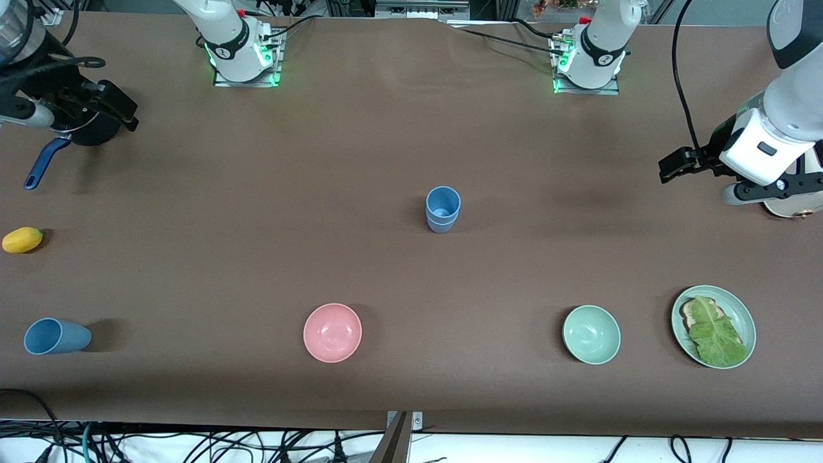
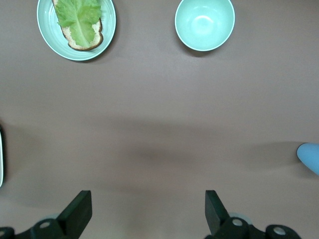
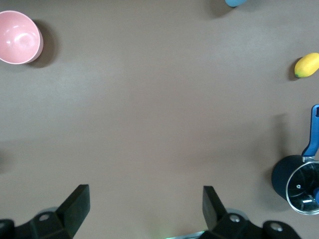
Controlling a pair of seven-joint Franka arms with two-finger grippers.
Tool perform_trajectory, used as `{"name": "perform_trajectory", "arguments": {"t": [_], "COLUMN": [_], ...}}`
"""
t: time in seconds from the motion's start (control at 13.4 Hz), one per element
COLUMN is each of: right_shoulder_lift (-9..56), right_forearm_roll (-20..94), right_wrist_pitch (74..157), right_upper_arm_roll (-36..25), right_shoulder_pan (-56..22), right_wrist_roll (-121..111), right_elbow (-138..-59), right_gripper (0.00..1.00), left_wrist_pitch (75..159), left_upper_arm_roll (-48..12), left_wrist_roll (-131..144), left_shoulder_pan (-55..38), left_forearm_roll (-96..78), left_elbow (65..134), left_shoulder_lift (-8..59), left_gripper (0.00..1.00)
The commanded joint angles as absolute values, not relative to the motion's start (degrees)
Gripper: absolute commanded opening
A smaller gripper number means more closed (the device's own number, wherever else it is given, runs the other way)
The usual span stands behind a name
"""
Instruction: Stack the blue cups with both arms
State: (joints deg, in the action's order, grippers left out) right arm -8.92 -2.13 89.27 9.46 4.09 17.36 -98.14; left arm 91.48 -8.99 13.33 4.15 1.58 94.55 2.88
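Two blue cups [image 1: 442, 209] stand nested upright in the middle of the table. One more blue cup [image 1: 56, 336] lies on its side near the front camera at the right arm's end; its edge [image 3: 234, 2] shows in the right wrist view. An edge of the nested blue cups [image 2: 310, 155] shows in the left wrist view. My right gripper [image 1: 119, 110] [image 3: 144, 205] hangs open and empty over bare table beside the black pot. My left gripper [image 1: 670, 168] [image 2: 148, 209] is open and empty over bare table at the left arm's end.
A black pot with a blue handle [image 1: 44, 162] [image 3: 299, 186] sits off to the side of the right gripper, and a yellow fruit [image 1: 22, 240] [image 3: 306, 64] lies nearer the camera. Near the front edge are a pink bowl [image 1: 332, 332] [image 3: 19, 37], a green bowl [image 1: 591, 334] [image 2: 204, 24] and a green plate [image 1: 742, 315] [image 2: 47, 37] holding bread and lettuce.
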Motion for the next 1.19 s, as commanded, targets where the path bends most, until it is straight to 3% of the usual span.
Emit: {"name": "perform_trajectory", "arguments": {"t": [0.0,0.6,0.89,1.12], "right_shoulder_lift": [-9.41,-5.54,0.69,1.49], "right_forearm_roll": [-1.05,-0.79,-0.88,-0.79], "right_wrist_pitch": [88.68,88.95,83.07,82.88], "right_upper_arm_roll": [8.88,8.44,8.53,8.44], "right_shoulder_pan": [5.45,7.38,6.94,6.94], "right_wrist_roll": [13.12,5.80,5.62,5.63], "right_elbow": [-97.83,-96.24,-87.12,-86.66], "right_gripper": [1.00,1.00,1.00,1.00], "left_wrist_pitch": [90.62,88.68,88.59,88.59], "left_upper_arm_roll": [-9.23,-9.32,-9.40,-9.41], "left_wrist_roll": [11.87,11.95,11.95,11.95], "left_shoulder_pan": [4.48,4.57,4.48,4.57], "left_forearm_roll": [0.62,0.62,0.62,0.53], "left_elbow": [93.52,93.25,93.25,93.25], "left_shoulder_lift": [3.16,3.08,3.08,3.08], "left_gripper": [1.00,1.00,1.00,1.00]}}
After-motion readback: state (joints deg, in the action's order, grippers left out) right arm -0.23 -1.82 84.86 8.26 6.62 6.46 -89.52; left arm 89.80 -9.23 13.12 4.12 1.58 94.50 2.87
